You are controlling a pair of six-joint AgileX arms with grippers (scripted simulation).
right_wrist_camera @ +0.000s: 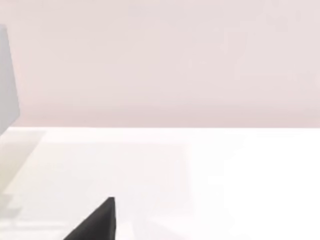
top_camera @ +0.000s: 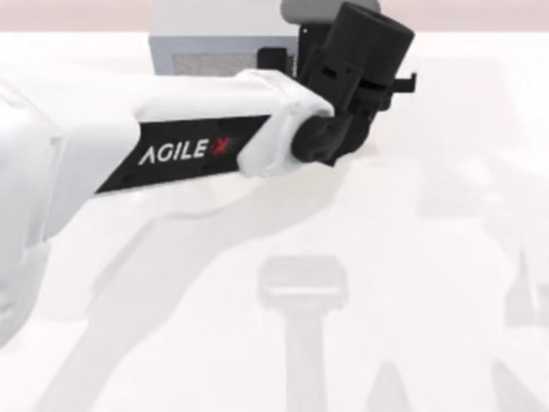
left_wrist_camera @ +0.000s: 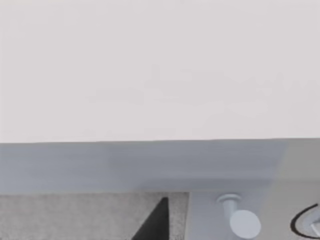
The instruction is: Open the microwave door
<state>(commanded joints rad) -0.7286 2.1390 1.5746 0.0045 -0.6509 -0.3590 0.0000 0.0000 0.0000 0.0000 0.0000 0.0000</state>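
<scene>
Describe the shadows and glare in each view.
Top view: soft grey arm shadows fall across the pale table, no hard glare. Left wrist view: a shaded band runs under the microwave top edge. Right wrist view: washed bright, one faint shadow beside the microwave.

Top view: looks down from above the table (top_camera: 412,257), close enough that the left arm (top_camera: 171,154) fills much of the picture; the microwave (top_camera: 214,39) sits at the far edge.
Left wrist view: very near the microwave (left_wrist_camera: 150,165), facing its front; the speckled window of the microwave door (left_wrist_camera: 75,217) and a round knob (left_wrist_camera: 242,222) show low in the picture (a dark fingertip (left_wrist_camera: 157,225) cuts in).
Right wrist view: low over the table (right_wrist_camera: 200,175), facing a plain wall, with a grey edge of the microwave (right_wrist_camera: 7,80) at one side.
Shared: all three views catch the microwave.
</scene>
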